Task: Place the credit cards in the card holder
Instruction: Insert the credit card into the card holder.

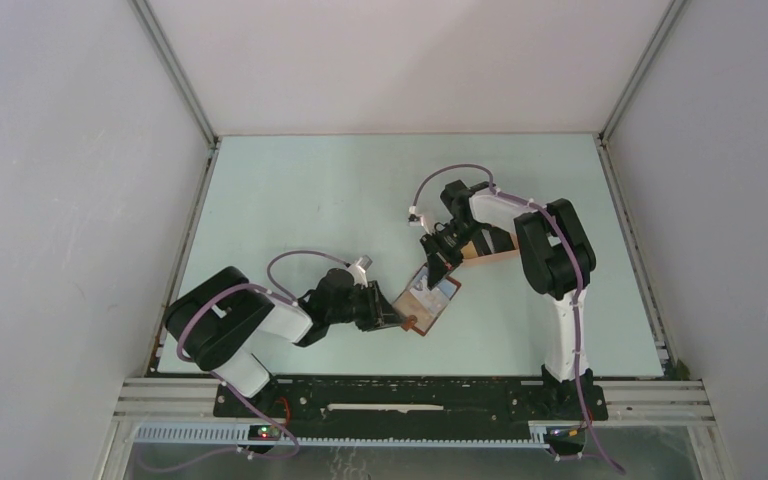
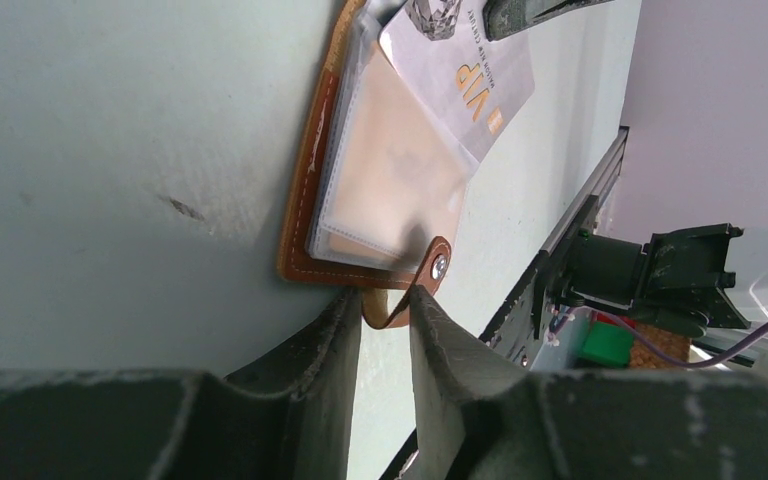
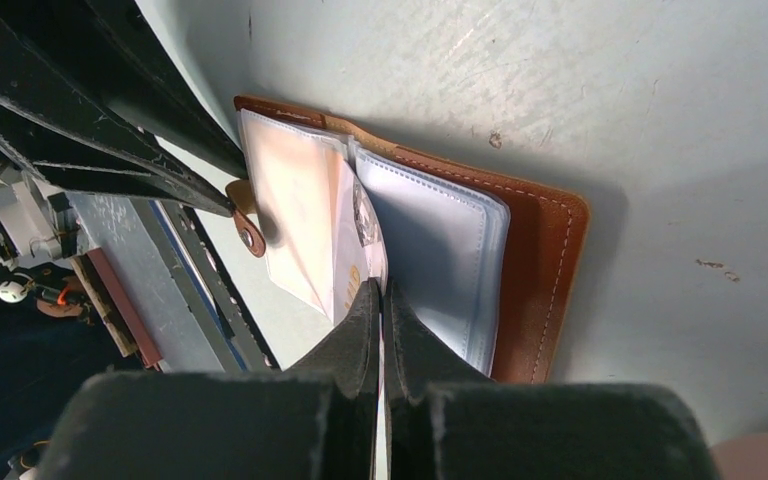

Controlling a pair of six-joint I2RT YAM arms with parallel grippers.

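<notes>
Dark fingers (image 2: 330, 340) of the left end effector (image 2: 385, 300) are closed narrowly on the snap tab (image 2: 430, 255) of the card holder (image 2: 305, 200). It lies open on the tabletop (image 1: 310, 200) between the two arms. Opposite, the right end effector (image 3: 382, 295) is clamped tight on a pale credit card (image 2: 460, 90) lettered VIP. The card's edge sits among the holder's clear sleeves (image 3: 440, 250).

The card holder (image 2: 303, 190) is tan-brown with pale stitching, the credit card (image 2: 465, 75) silvery-grey with gold lettering.
</notes>
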